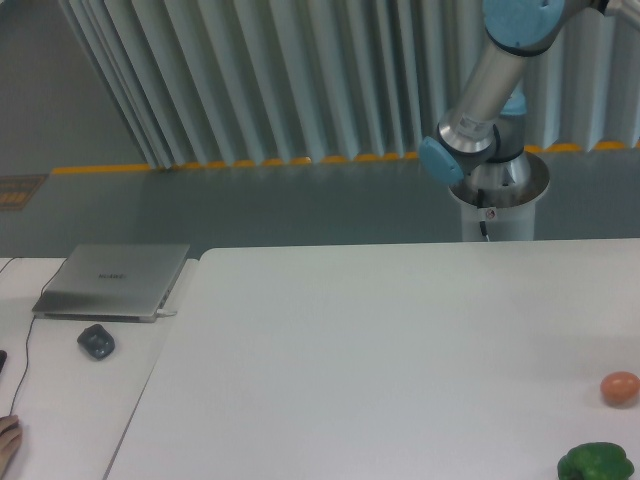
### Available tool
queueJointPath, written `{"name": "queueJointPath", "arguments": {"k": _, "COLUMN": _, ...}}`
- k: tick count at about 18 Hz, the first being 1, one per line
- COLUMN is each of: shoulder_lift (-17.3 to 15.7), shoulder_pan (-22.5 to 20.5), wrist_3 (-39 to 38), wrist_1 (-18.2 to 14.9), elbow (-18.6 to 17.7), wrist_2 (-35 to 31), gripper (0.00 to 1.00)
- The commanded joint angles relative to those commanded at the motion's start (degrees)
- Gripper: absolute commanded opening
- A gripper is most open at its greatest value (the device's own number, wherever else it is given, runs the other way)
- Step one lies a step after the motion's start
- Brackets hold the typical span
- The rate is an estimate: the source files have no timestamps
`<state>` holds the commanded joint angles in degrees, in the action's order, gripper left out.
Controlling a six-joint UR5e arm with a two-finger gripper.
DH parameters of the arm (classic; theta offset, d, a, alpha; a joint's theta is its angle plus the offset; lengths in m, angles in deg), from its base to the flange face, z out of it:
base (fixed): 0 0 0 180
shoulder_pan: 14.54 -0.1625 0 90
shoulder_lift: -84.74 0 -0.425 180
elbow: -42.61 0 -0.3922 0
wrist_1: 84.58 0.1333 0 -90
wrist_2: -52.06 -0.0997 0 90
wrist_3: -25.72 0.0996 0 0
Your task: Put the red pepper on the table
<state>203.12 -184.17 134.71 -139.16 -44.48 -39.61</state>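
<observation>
White table with green pepper and orange-brown egg-shaped thing (near right edge), arm behind.

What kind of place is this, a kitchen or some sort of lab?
Most likely a robotics lab or test cell: a robot arm on a pedestal behind a plain white table, a closed laptop on the adjoining desk, and yellow floor marking.

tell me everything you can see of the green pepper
The green pepper is a glossy, dark green bell pepper with rounded lobes and a smooth, shiny skin. It sits on the white table at the lower right corner of the view, its bottom cut off by the frame edge. No stem is clearly visible. A small orange-brown egg-shaped thing lies just behind it, apart. Only the table touches it.
</observation>
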Motion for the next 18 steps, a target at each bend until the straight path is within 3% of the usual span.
{"name": "queueJointPath", "arguments": {"k": 5, "shoulder_lift": 0.3, "shoulder_pan": 0.0, "wrist_3": -0.1, "wrist_1": 0.3, "elbow": -0.1, "wrist_2": 0.0, "gripper": 0.98}}
{"name": "queueJointPath", "arguments": {"k": 7, "shoulder_lift": 0.2, "shoulder_pan": 0.1, "wrist_3": -0.1, "wrist_1": 0.6, "elbow": -0.2, "wrist_2": 0.0, "gripper": 0.7}}
{"name": "queueJointPath", "arguments": {"k": 8, "shoulder_lift": 0.2, "shoulder_pan": 0.1, "wrist_3": -0.1, "wrist_1": 0.6, "elbow": -0.3, "wrist_2": 0.0, "gripper": 0.44}}
{"name": "queueJointPath", "arguments": {"k": 10, "shoulder_lift": 0.1, "shoulder_pan": 0.1, "wrist_3": -0.1, "wrist_1": 0.6, "elbow": -0.3, "wrist_2": 0.0, "gripper": 0.25}}
{"name": "queueJointPath", "arguments": {"k": 12, "shoulder_lift": -0.2, "shoulder_pan": 0.1, "wrist_3": -0.1, "wrist_1": 0.6, "elbow": -0.1, "wrist_2": 0.0, "gripper": 0.16}}
{"name": "queueJointPath", "arguments": {"k": 18, "shoulder_lift": -2.4, "shoulder_pan": 0.5, "wrist_3": -2.2, "wrist_1": 0.0, "elbow": 0.1, "wrist_2": 0.2, "gripper": 0.09}}
